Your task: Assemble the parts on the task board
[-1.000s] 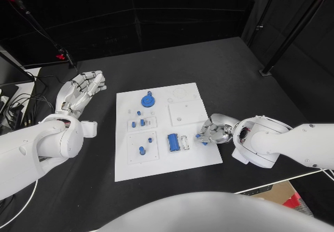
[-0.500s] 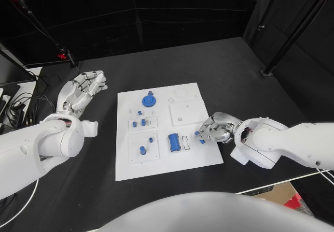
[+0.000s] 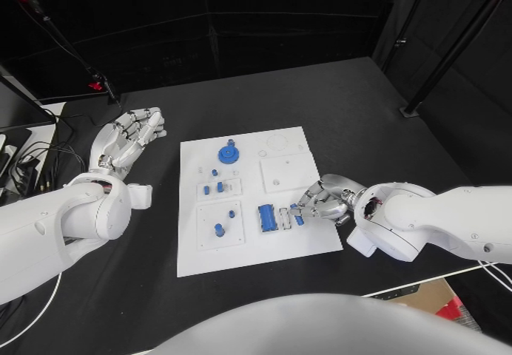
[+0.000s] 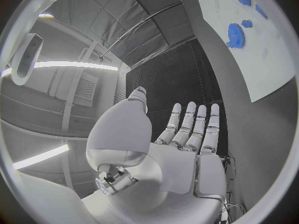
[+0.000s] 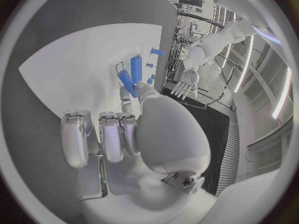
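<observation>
The task board sits in the middle of the table. The left hand is held up open at its 10 o'clock, fingers side by side, holding nothing — it has not moved. The right hand, at the board's 4 o'clock, has slid inward and pinches a small blue part — now right beside the white slot, so I think it goes in there next.
</observation>
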You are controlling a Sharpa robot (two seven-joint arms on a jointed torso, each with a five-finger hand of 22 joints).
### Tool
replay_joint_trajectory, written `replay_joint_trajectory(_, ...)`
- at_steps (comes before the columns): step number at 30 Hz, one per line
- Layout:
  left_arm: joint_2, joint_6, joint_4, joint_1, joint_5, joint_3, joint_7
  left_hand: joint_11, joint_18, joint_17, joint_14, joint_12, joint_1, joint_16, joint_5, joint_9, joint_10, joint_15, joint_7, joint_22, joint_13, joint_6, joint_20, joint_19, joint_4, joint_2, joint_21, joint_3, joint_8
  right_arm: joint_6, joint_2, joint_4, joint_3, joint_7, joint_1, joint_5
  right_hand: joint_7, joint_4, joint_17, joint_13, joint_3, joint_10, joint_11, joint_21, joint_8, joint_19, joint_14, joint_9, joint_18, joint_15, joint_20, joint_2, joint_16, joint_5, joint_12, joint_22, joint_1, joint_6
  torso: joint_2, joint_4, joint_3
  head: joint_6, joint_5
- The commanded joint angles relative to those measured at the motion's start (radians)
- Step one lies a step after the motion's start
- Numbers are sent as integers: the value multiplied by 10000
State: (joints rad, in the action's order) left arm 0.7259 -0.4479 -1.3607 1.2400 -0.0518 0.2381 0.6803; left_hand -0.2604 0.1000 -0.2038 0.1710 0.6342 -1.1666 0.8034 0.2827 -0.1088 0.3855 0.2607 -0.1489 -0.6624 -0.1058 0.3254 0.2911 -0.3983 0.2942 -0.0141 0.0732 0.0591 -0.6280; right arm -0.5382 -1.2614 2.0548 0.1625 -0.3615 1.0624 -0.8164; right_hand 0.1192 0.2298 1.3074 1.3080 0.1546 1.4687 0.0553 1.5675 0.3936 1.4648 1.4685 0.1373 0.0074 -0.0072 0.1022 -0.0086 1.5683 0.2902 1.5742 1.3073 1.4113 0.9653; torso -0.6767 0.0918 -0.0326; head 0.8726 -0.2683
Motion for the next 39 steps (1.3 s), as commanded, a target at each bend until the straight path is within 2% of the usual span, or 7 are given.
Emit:
replay_joint_trajectory(1, -18, 103, 4, 14, 3, -9, 845, 12, -156, 10, -11, 33, 36, 53, 62, 15, -61, 1, -1464, 7, 15, -52, -4, 54, -9, 103, -48, 7, -42, 32, 123, -26, -2, -295, 22, 402, -54, -16, 2634, 2628, -85, 1021, -58, 33, -82, 1059, 1023, -17, -74, -11, 25, 0, 25, 65, -34, 2635, -78, 149, -14, 0, -10, 0, 27)
replay_joint_trajectory(5, -24, 97, 8, 14, 3, -9, 842, 14, -155, 33, 4, 64, 34, 79, 62, 25, -47, -2, -1464, 19, 24, -53, -4, 62, -10, 119, -47, 19, -60, 27, 317, -155, -2, -614, 27, 255, -70, -14, 2634, 2628, -106, 1021, -74, 33, -122, 1059, 1023, -28, -74, -24, 14, 12, 25, 79, -34, 2635, -59, 207, -10, -16, 1, 0, 42)
replay_joint_trajectory(19, -42, 108, 5, 15, 3, -9, 849, 15, -155, 45, 9, 77, 32, 91, 62, 30, -43, -2, -1463, 15, 29, -55, -4, 61, -10, 131, -46, 23, -68, 134, 908, -531, 0, -1561, 27, -768, -63, 106, 2634, 2628, -248, 1021, -74, 33, -312, 1059, 1023, -85, -74, -48, -18, 48, 25, 108, -34, 2635, -142, 300, -14, -20, -1, 0, 63)
replay_joint_trajectory(25, -45, 116, 10, 15, 3, -9, 846, 15, -155, 45, 9, 77, 32, 91, 62, 30, -43, -2, -1463, 15, 29, -55, -4, 61, -10, 131, -46, 23, -68, 150, 1059, -607, 0, -1655, 26, -854, -83, 222, 2634, 2628, -383, 1021, -92, 33, -399, 1059, 1023, -101, -74, -58, -30, 53, 25, 91, -34, 2635, -242, 420, -10, -23, 5, 0, 71)
replay_joint_trajectory(32, -54, 120, 15, 15, 3, -9, 840, 15, -154, 57, 12, 89, 29, 101, 66, 35, -40, -4, -1462, 14, 35, -57, -4, 62, -11, 150, -45, 25, -75, 103, 1159, -653, 0, -1695, 26, -953, -87, 349, 2634, 2628, -526, 1021, -99, 33, -499, 1059, 1023, -119, -74, -70, -42, 54, 25, 121, -34, 2635, -339, 485, -11, -11, -9, 0, 85)
replay_joint_trajectory(39, -57, 121, 27, 15, 3, -9, 833, 16, -154, 69, 15, 100, 21, 110, 70, 40, -40, -4, -1462, 18, 41, -60, -4, 65, -13, 169, -44, 24, -82, 100, 1189, -650, 0, -1691, 26, -1161, -91, 455, 2634, 2628, -694, 1021, -103, 33, -577, 1059, 1023, -126, -74, -80, -52, 14, 25, 89, -34, 2635, -422, 546, -11, -21, -6, 0, 105)
